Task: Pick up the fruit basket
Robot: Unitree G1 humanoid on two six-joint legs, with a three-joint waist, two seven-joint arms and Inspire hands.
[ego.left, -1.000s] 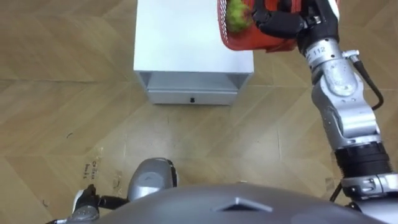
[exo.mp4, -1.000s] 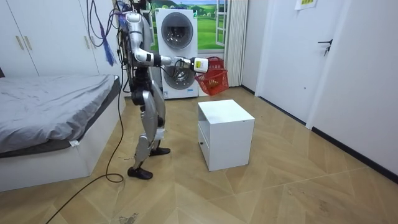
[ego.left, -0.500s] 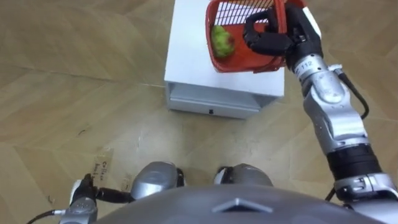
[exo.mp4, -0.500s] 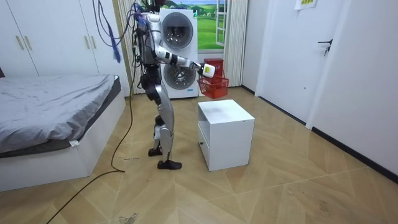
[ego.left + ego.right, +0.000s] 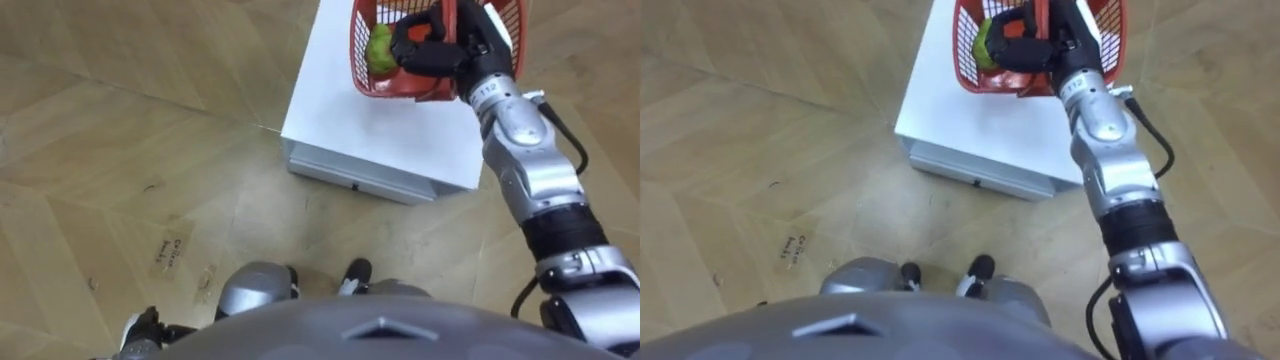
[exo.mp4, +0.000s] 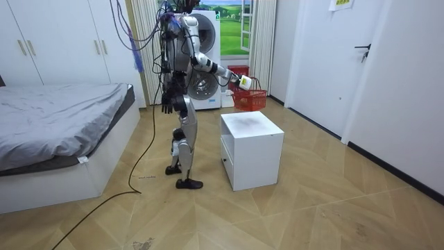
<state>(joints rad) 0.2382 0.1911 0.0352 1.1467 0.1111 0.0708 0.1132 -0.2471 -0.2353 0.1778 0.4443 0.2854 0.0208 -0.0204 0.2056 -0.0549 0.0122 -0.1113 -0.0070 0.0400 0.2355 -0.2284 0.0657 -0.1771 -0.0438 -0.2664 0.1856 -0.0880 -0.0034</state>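
One hand at work: the right hand (image 5: pixel 440 50), arm stretched out forward from the lower right of the eye views.
Grip: dark fingers clenched round the handle of the fruit basket (image 5: pixel 400 86), and it's a firm wrap, with the thumb side tucked over it.
Basket: red, open-topped with slatted walls, up in the air in that hand, seen over the far right part of the white cabinet (image 5: pixel 360 120); in the room view its bottom hangs just above the far edge of the top.
Fruit: a green fruit (image 5: pixel 380 48) sits inside, against the basket's left wall, right beside the fingers.
Cabinet: top bare and white, a shallow drawer (image 5: pixel 355 183) closed along its front, low on the wooden floor (image 5: pixel 150 120).
Left hand: the left hand (image 6: pixel 166 107) hangs down by the hip in the room view; its fingers sit open.
Stance: upright on both feet, just in front of the cabinet and facing it.
Around: washing machine (image 6: pixel 205 35) behind the robot, bed (image 6: pixel 55 118) off to the room view's left.
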